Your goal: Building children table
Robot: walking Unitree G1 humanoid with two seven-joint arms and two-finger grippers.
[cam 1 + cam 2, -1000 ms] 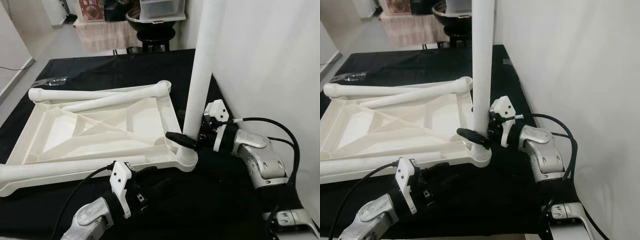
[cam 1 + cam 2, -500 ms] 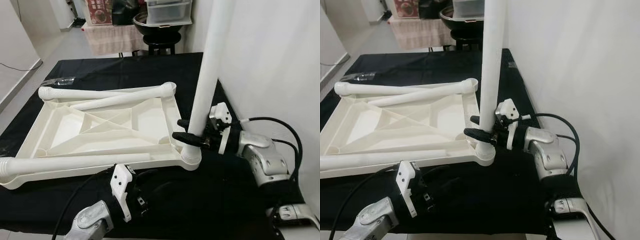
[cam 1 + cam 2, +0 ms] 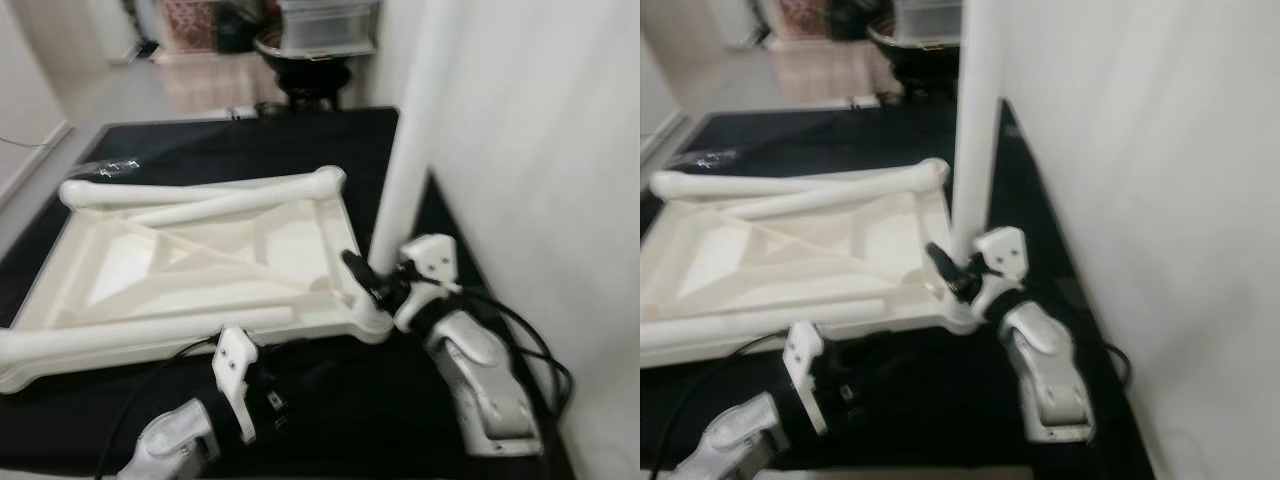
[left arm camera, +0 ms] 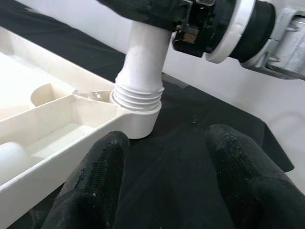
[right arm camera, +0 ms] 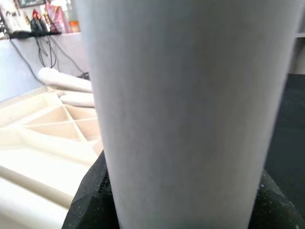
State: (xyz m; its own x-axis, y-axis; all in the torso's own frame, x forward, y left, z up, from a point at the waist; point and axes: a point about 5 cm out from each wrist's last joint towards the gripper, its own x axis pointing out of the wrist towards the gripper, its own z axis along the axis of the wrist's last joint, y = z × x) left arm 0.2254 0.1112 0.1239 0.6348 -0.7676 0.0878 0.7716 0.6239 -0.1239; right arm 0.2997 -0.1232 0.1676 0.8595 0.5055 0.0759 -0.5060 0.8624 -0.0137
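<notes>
So the white plastic kids' table top [image 3: 200,265] is lying upside down, ribs up, on a black cloth [image 3: 250,140] across the middle and left of the head view. One white table leg [image 3: 415,150] stands upright in the threaded corner socket [image 4: 137,112] at the near right corner, just right of frame centre, close to the white wall [image 3: 540,150]. The right gripper [image 3: 368,282] has its jaws clamped around that leg low down, just above the socket. Three more legs lie flat on the underside: one [image 3: 190,188] along the far edge, one [image 3: 215,205] just beside it, one [image 3: 130,335] along the near edge. The left gripper [image 4: 164,176] hovers at the bottom, jaws spread and holding nothing, pointing at the socket
</notes>
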